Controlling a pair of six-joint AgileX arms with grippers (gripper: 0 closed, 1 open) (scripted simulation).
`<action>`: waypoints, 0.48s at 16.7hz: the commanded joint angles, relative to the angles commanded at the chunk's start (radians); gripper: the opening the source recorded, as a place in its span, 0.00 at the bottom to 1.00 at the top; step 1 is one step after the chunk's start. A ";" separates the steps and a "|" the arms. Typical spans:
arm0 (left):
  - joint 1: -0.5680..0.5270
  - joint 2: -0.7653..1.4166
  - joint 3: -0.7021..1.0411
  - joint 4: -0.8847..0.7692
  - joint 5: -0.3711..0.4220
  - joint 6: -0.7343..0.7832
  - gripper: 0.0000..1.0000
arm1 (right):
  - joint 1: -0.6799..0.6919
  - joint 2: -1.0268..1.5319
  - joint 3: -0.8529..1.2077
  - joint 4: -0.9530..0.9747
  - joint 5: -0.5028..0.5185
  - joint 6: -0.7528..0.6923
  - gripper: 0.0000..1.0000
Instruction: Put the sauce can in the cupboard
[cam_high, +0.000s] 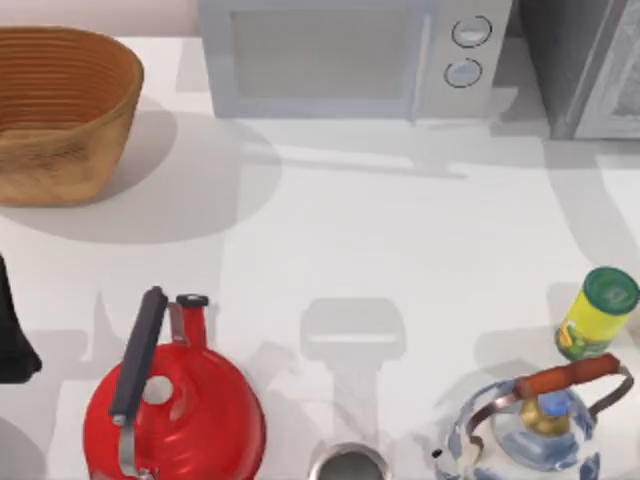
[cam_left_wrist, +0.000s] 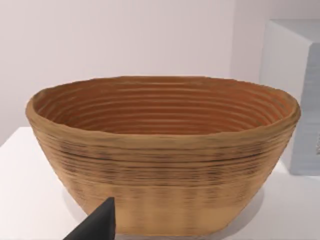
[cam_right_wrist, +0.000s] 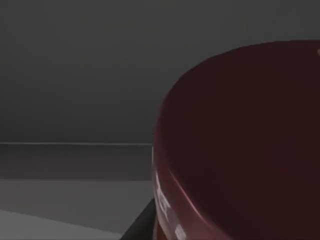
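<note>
Right gripper (cam_right_wrist: 139, 226) is seen as a dark edge just beside the sauce can (cam_right_wrist: 240, 150), whose maroon lid looms close in front of the wrist camera. Whether the can is gripped, or how wide the gripper stands, cannot be told. Around the can a dim grey floor and a darker grey wall are seen, joined along a pale seam.

Left gripper (cam_left_wrist: 95, 226) is parked low in front of the woven basket (cam_left_wrist: 160, 165), well short of it; its opening cannot be told either. Beyond the basket a plain pale wall is seen.

From above, the white table (cam_high: 400, 250) is seen to carry the basket, a microwave (cam_high: 340, 55), the grey cupboard (cam_high: 585, 60), a red kettle (cam_high: 175, 400), a blue-and-white kettle (cam_high: 540, 425) and a green-lidded container (cam_high: 597, 312).
</note>
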 joint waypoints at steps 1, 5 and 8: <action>0.000 0.000 0.000 0.000 0.000 0.000 1.00 | 0.003 0.016 0.023 -0.004 0.003 0.003 0.00; 0.000 0.000 0.000 0.000 0.000 0.000 1.00 | 0.004 0.025 0.038 -0.006 0.005 0.006 0.00; 0.000 0.000 0.000 0.000 0.000 0.000 1.00 | -0.001 0.025 0.036 -0.005 0.003 0.007 0.00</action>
